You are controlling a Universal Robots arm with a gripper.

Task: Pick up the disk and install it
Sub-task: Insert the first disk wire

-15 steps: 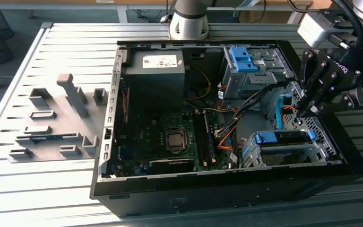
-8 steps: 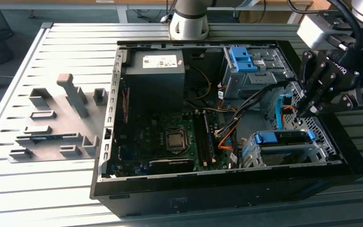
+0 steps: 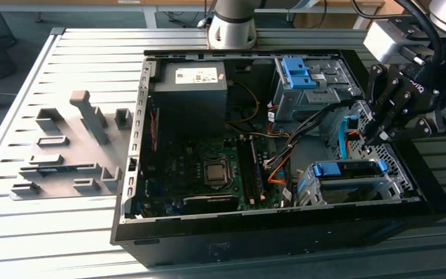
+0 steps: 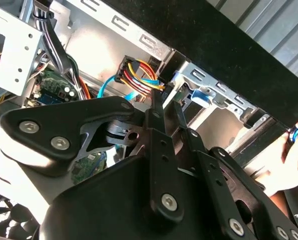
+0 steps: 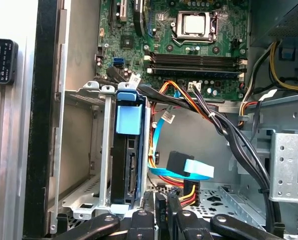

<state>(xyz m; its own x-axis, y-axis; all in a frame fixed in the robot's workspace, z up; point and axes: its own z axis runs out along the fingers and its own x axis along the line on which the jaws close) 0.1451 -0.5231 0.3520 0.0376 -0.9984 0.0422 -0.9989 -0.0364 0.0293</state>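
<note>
disk sat upright in the metal drive cage inside the pc case, blue rail showing. my tool hovered just beside it, fingers slightly apart, holding nothing.

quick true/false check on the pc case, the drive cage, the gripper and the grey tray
1. The computer case lies open with its motherboard exposed. True.
2. The gripper hangs over the grey fixture tray. False: it hangs over the case's edge on the exterior view's right, above the drive cage.
3. The disk with its blue rail sits in the drive cage. True.
4. The CPU socket carries a fan. False: it is bare.
</note>
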